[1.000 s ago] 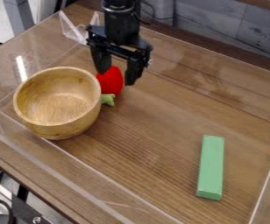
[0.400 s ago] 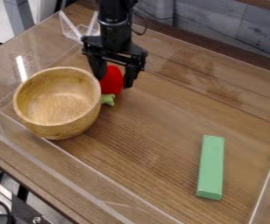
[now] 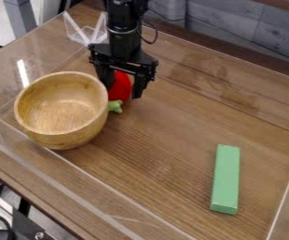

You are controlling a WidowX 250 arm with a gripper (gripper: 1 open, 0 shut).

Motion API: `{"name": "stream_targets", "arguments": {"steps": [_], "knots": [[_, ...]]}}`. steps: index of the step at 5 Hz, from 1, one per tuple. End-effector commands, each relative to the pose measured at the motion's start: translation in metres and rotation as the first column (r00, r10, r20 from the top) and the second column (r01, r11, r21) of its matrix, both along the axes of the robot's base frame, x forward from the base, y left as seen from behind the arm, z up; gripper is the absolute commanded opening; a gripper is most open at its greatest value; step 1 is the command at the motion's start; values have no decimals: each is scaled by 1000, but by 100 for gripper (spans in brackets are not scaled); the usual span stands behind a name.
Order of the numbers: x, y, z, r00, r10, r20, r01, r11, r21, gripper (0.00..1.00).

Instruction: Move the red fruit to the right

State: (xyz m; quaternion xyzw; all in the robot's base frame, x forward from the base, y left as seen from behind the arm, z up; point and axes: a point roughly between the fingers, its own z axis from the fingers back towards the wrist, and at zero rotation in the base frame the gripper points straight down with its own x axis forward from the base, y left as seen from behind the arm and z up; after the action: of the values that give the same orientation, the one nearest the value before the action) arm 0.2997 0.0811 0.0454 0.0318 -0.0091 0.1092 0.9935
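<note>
A: Entry, overhead-front view. Black pincer (image 3: 122, 84) hangs point-down from the arm, over the back-left part of the wooden counter (image 3: 173, 131). Jaws spread wide, one finger (image 3: 99, 80) on the left of the red fruit (image 3: 119, 86), the other on its right.

B: Contact with the fruit?

A: Cannot tell. The fingers stand either side of it, low, close to it. Nothing is clamped; the jaws are apart and the fruit sits on the counter between them.

B: Fruit position?

A: Just beside the wooden bowl (image 3: 62, 111), at the bowl's right rim, toward the back. Its light green leafy end (image 3: 114, 107) points down toward the front and lies next to the bowl's wall; touching or not, I cannot resolve. The red body is partly hidden by the fingers.

B: Other items?

A: Green block (image 3: 225, 178), long and flat, lying on the counter at the front right, its long side running roughly front to back. Well apart from fruit and bowl. The bowl is upright, with nothing visible inside.

B: Surroundings?

A: Clear plastic walls (image 3: 9, 141) edge the counter, visible on the left, the front and the right corner.
</note>
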Motion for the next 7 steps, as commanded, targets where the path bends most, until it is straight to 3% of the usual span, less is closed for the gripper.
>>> {"name": "stream_targets", "arguments": {"steps": [1,2,3,4,5,6,7], "knots": [[5,13,2,997,64,40,-64,998,14,100],[5,17,-5,994,105,39,-106,994,13,0],[-1,19,-6,989,146,36,-146,989,-2,100],[-6,20,-6,982,184,32,-183,983,-15,100],[-8,31,-2,982,187,27,-187,982,-12,0],[-9,40,7,983,184,17,-184,983,-16,100],[-9,32,9,987,157,10,-157,987,-22,0]]}}
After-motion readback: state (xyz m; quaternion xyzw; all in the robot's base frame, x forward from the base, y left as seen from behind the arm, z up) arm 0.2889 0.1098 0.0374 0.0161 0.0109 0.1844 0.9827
